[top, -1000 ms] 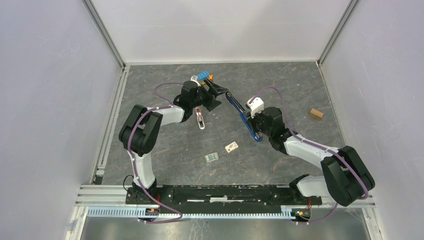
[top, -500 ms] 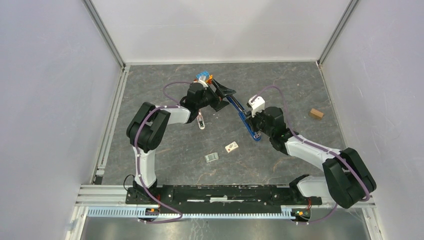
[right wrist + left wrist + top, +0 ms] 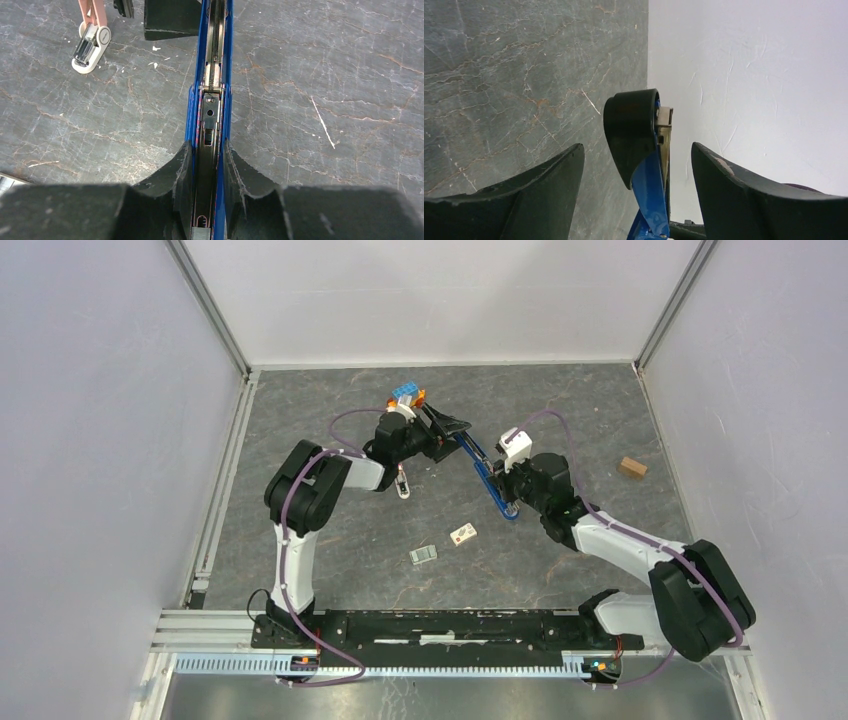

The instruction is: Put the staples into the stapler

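Observation:
The slim dark-blue stapler (image 3: pixel 487 475) is held off the floor, slanting between both grippers. My right gripper (image 3: pixel 507 498) is shut on its middle; in the right wrist view the fingers (image 3: pixel 186 165) clamp the blue sides (image 3: pixel 207 145), and the black and silver rail (image 3: pixel 215 65) with its spring faces the camera. My left gripper (image 3: pixel 452 428) is open around the far end. In the left wrist view the stapler's black-capped tip (image 3: pixel 631 125) stands between the spread fingers (image 3: pixel 554 185), with gaps on both sides. Two small staple packs (image 3: pixel 463 534) (image 3: pixel 424 555) lie on the floor.
A pink and white tool (image 3: pixel 401 483) lies left of the stapler and also shows in the right wrist view (image 3: pixel 92 35). A blue-topped toy car (image 3: pixel 405 395) sits behind the left gripper. A brown block (image 3: pixel 631 467) lies at right. White walls enclose the grey floor.
My left arm has moved slightly right, with its open jaws around the stapler's far end. My right gripper keeps hold of the stapler, which has shifted slightly left.

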Available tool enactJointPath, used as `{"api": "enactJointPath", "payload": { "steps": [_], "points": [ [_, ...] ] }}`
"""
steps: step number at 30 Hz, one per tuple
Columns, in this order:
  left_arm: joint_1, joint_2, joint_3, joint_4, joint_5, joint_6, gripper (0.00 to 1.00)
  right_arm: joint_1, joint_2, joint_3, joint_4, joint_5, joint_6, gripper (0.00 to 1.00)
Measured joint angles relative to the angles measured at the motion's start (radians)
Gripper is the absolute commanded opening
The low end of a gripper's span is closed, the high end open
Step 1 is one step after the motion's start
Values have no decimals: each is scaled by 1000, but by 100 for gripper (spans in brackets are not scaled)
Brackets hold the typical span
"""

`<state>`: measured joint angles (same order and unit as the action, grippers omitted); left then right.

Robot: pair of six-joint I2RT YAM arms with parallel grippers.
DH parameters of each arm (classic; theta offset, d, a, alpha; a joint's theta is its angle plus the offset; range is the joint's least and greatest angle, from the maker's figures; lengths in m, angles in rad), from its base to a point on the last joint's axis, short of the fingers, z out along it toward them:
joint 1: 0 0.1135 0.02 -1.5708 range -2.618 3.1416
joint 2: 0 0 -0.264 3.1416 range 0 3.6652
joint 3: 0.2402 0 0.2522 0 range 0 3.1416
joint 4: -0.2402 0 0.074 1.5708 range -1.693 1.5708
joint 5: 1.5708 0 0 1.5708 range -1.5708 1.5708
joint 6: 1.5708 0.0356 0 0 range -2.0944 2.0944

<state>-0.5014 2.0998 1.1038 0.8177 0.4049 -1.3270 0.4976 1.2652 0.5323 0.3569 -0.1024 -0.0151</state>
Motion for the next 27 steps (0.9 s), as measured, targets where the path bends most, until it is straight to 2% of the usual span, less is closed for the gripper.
{"api": "enactJointPath", "payload": {
  "steps": [10,20,25,27],
  "points": [
    [10,4,0,15,14,8,67,0,64,0,-10,-47,-16,0],
    [18,4,-11,-9,16,93,45,0,152,5,0,-53,-49,0],
    [22,1,-8,-77,5,184,25,0,207,37,-13,-55,-74,0],
    [26,-10,-8,-102,3,216,19,1,224,48,-14,-59,-76,5]
  ]
}}
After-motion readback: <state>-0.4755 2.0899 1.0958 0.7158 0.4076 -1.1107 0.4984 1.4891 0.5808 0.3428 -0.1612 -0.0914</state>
